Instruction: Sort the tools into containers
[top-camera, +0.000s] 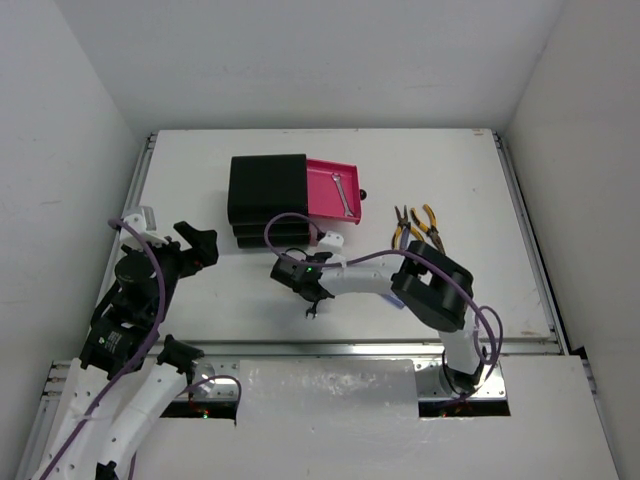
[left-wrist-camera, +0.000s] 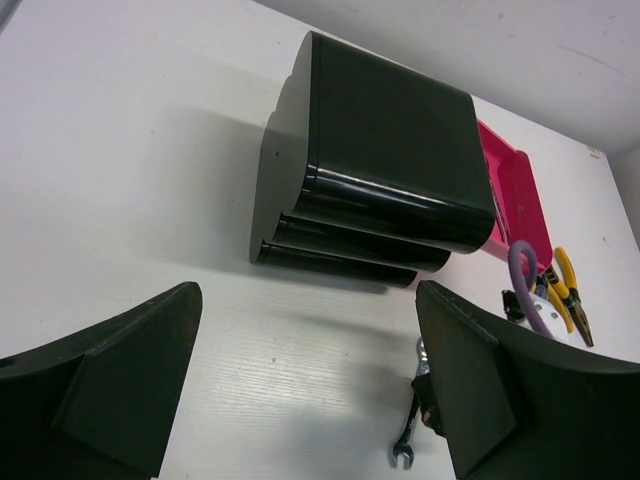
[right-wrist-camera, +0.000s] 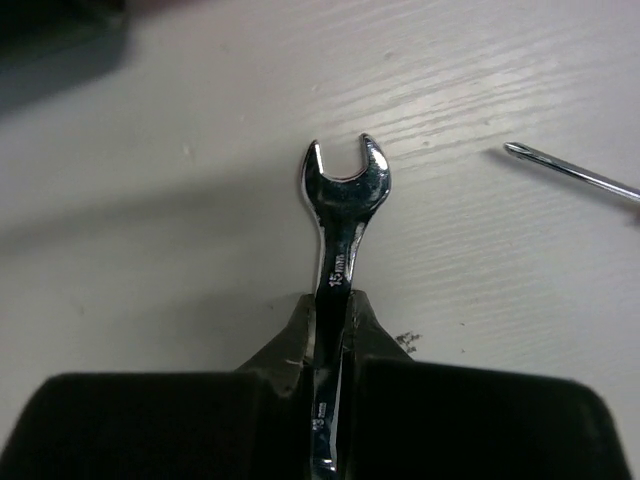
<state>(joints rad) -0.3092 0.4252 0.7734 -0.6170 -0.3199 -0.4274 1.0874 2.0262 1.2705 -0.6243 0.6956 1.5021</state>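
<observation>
Our right gripper (right-wrist-camera: 330, 312) clamps the silver wrench (right-wrist-camera: 343, 190) by its shank near the desk's near edge, bound, we judge, for the open pink drawer (top-camera: 322, 180); our left gripper (left-wrist-camera: 305, 372) hangs wide.

The wrench (right-wrist-camera: 345, 195) is polished, mirror-bright metal with stamped lettering. The chest (left-wrist-camera: 390, 150) is smooth, glossy black, probably plastic. The surface (right-wrist-camera: 150, 200) is matt white with a fine wood-like grain. The right hand (right-wrist-camera: 331, 305) looks dull, matt black.
</observation>
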